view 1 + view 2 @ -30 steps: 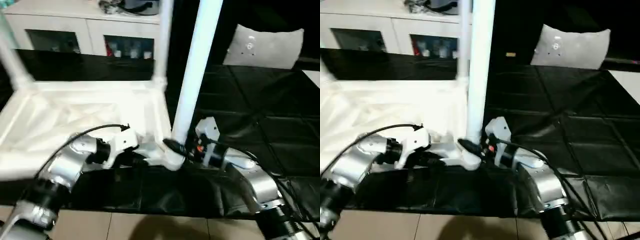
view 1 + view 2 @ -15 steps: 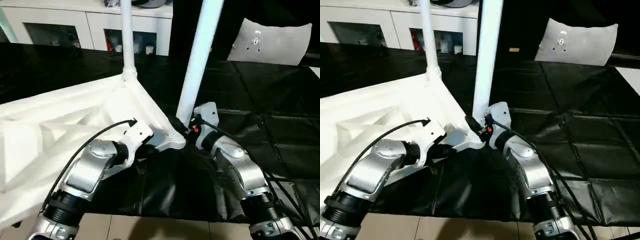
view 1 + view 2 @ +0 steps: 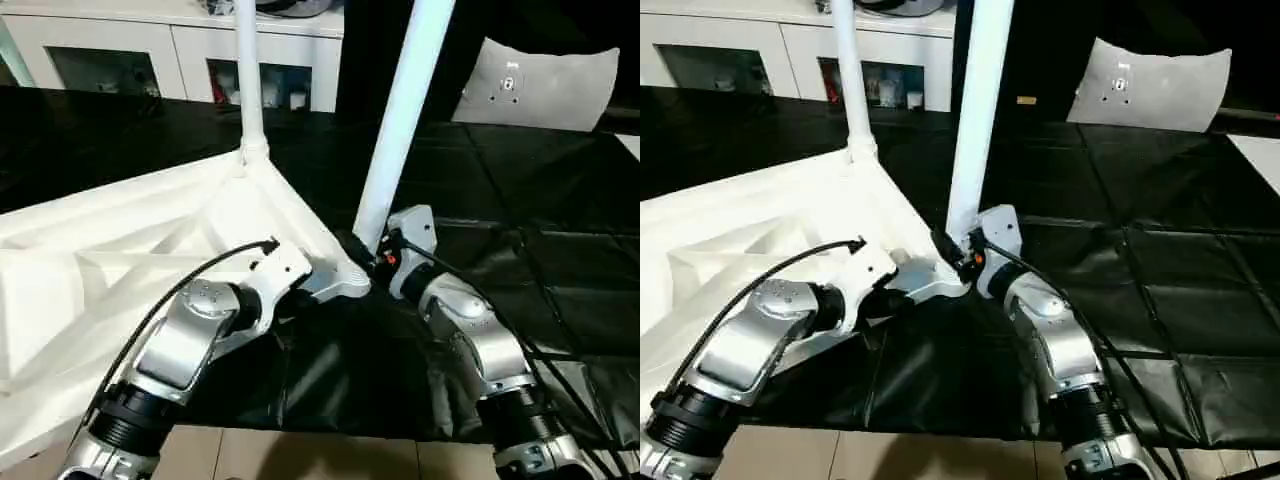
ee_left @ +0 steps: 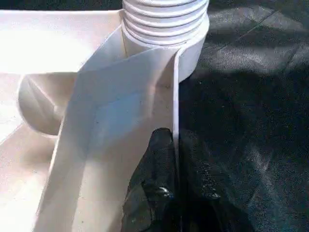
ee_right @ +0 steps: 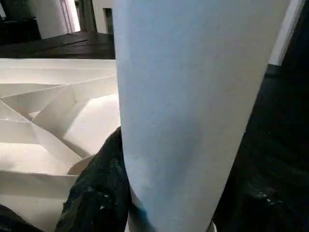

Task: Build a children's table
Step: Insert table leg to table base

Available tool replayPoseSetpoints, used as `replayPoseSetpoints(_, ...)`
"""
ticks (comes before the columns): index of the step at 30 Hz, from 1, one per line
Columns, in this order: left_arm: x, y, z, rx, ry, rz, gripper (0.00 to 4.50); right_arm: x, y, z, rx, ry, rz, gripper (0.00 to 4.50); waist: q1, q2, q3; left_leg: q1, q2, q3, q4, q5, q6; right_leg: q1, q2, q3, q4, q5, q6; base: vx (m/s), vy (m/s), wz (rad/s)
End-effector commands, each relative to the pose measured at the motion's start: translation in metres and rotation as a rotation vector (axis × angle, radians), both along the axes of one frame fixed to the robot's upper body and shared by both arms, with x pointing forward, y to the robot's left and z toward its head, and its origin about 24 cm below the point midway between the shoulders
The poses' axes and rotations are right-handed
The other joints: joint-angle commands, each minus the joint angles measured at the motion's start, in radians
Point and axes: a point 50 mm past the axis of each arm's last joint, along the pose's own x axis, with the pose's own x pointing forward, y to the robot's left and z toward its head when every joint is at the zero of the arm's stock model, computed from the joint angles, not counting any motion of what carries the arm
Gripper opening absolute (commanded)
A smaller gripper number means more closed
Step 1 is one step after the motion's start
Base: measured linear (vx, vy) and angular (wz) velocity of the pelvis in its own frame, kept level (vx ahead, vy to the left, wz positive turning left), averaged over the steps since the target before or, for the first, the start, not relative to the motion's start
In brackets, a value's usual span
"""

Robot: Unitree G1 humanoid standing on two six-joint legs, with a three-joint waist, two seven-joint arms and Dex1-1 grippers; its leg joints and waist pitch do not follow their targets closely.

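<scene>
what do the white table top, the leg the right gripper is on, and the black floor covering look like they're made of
White ribbed rectangular table top: moulded plastic, judging by thin ribs and a faint sheen. Long white round leg: likely the same smooth plastic, with a threaded end. Black floor covering: seemingly thin glossy sheeting, creased and reflective.

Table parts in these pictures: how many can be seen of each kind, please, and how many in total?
Table top, upside down with ribbed underside up: 1
Legs standing in corner sockets: 2, the near leg and the far leg
Total: 3
</scene>
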Motion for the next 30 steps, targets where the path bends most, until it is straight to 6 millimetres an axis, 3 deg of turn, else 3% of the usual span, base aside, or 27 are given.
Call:
replayPoseSetpoints(1,0.007,-0.005,0.031,-0.014,-0.154,-0.043,0.00,-0.014,-0.016,-0.054,-0.105,0.231,-0.060,2.44,0.010,0.018,-0.045,0.015,0.032,-0.004,-0.057,-0.065,0.003,0.042,-0.052,0.016,-0.050,0.291,-0.221,0.000,0.000,0.00)
replayPoseSetpoints(14,0.010,0.001,0.028,0.042,-0.186,-0.118,0.00,-0.014,-0.023,-0.050,-0.087,0.199,-0.037,3.57,0.022,0.017,-0.060,0.013,0.028,-0.002,-0.041,0.059,0.025,0.050,-0.044,0.011,-0.030,0.477,-0.229,0.000,0.000,0.00)
replayPoseSetpoints(19,0.013,0.007,0.026,0.027,-0.180,-0.158,0.00,-0.022,-0.032,-0.041,-0.060,0.137,0.007,4.00,0.035,0.018,-0.057,0.015,0.028,0.000,-0.044,0.015,0.022,0.046,-0.046,0.010,-0.035,0.422,-0.216,0.000,0.000,0.00)
replayPoseSetpoints(23,0.009,0.010,0.016,0.019,-0.131,-0.290,0.00,-0.030,-0.052,-0.022,-0.080,0.018,0.065,4.41,0.041,0.020,-0.060,0.015,0.030,-0.001,-0.042,0.003,0.026,0.047,-0.048,0.011,-0.035,0.403,-0.211,0.000,0.000,0.00)
replayPoseSetpoints(26,0.006,0.012,0.009,0.053,-0.113,-0.371,0.00,-0.033,-0.061,-0.013,-0.090,-0.012,0.131,4.48,0.046,0.024,-0.057,0.013,0.029,0.001,-0.041,-0.014,0.038,0.043,-0.049,0.011,-0.037,0.377,-0.212,0.000,0.000,0.00)
replayPoseSetpoints(27,0.005,0.013,0.008,0.061,-0.105,-0.394,0.00,-0.034,-0.064,-0.010,-0.095,-0.018,0.153,4.48,0.048,0.020,-0.055,0.014,0.031,0.000,-0.043,-0.036,0.044,0.044,-0.051,0.012,-0.040,0.341,-0.214,0.000,0.000,0.00)
replayPoseSetpoints(30,0.000,0.013,0.005,0.050,-0.069,-0.497,0.00,-0.037,-0.069,-0.002,-0.105,-0.024,0.257,4.48,0.055,0.023,-0.052,0.015,0.036,0.001,-0.044,-0.070,0.050,0.037,-0.056,0.013,-0.042,0.264,-0.235,0.000,0.000,0.00)
